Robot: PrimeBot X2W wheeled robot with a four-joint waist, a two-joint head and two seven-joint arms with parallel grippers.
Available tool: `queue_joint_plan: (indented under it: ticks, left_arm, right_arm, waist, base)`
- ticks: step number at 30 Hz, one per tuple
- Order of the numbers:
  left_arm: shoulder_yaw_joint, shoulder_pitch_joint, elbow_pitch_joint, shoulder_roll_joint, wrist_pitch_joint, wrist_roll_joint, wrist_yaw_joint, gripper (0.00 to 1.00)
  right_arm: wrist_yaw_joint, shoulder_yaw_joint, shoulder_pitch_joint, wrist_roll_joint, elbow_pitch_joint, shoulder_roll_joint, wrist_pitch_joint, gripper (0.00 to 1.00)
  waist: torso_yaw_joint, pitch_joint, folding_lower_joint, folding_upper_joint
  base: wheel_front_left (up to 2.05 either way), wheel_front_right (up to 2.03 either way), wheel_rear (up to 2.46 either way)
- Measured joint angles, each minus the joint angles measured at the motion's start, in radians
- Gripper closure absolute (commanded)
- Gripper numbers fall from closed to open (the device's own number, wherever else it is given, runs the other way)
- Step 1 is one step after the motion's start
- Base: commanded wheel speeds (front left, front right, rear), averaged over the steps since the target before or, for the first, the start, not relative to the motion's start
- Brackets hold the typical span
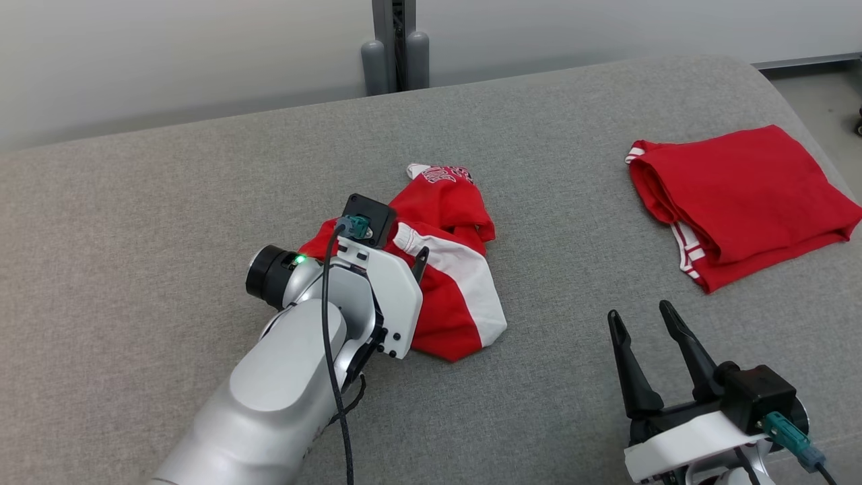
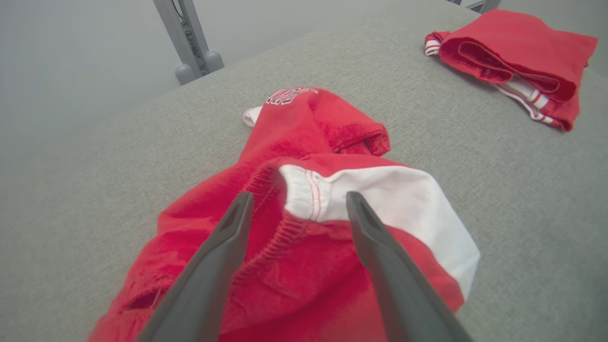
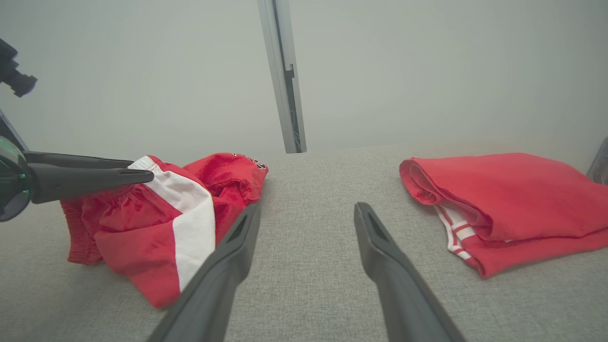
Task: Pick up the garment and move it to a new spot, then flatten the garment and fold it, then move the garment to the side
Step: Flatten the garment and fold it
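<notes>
The garment (image 1: 458, 296) is a crumpled pair of red shorts with a white side panel, lying mid-table; it also appears in the left wrist view (image 2: 308, 123) and right wrist view (image 3: 156, 223). My left gripper (image 2: 299, 199) stands open right over its elastic waistband, fingers straddling the seam where red meets white, with nothing pinched. In the head view the left wrist hides most of that gripper (image 1: 407, 259). The right wrist view shows the left gripper (image 3: 140, 170) level with the top of the heap. My right gripper (image 1: 640, 310) is open above bare table at the lower right (image 3: 308, 208).
A folded red garment (image 1: 741, 195) with white stripes lies at the table's right end, also visible from both wrists (image 2: 517, 52) (image 3: 503, 190). The grey padded table (image 1: 202, 202) runs wide to the left. A grey post (image 1: 397, 60) stands behind its far edge.
</notes>
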Motion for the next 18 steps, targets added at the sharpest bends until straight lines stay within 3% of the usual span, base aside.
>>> queue_joint_plan:
  ticks: [3,4,5,6,7,13,18]
  left_arm:
    - [-0.019,-0.014,0.022,0.000,0.010,-0.011,0.001,0.00]
    - [-0.024,-0.018,0.026,0.000,0.012,-0.016,0.001,0.07]
    - [-0.029,-0.019,0.030,0.000,0.012,-0.020,0.001,0.31]
    - [-0.034,-0.021,0.033,0.000,0.010,-0.024,0.001,0.75]
    - [-0.038,-0.023,0.035,0.000,0.009,-0.027,0.001,1.00]
    - [-0.056,-0.036,0.029,0.000,0.001,-0.068,-0.007,1.00]
    - [-0.048,-0.039,-0.032,0.000,-0.018,-0.193,-0.027,1.00]
  right_arm:
    - [0.000,0.001,-0.004,0.000,0.000,0.000,0.000,0.00]
    - [0.000,0.001,-0.005,0.000,0.000,0.001,0.000,0.00]
    - [0.000,0.000,-0.005,0.000,0.000,0.001,0.000,0.00]
    - [0.000,0.001,-0.005,0.000,0.000,0.001,0.000,0.00]
    - [0.000,0.000,-0.005,0.000,0.000,0.001,0.000,0.00]
    - [0.000,0.000,-0.005,0.000,0.000,0.002,0.000,0.00]
    - [0.000,0.007,-0.006,0.000,0.003,0.004,0.000,0.00]
  waist:
    - [-0.007,0.003,0.0000,0.0000]
    - [-0.009,0.004,0.0000,0.0000]
    - [-0.011,0.004,0.0000,0.0000]
    - [-0.013,0.004,0.0000,0.0000]
    - [-0.014,0.004,0.0000,0.0000]
    - [-0.020,0.001,0.0000,0.0000]
    - [-0.032,-0.003,0.0000,0.0000]
  base:
    - [0.00,0.00,0.00]
    - [0.00,0.00,0.00]
    - [0.00,0.00,0.00]
    - [0.00,0.00,0.00]
    - [0.00,0.00,0.00]
    - [0.00,0.00,0.00]
    - [0.00,0.00,0.00]
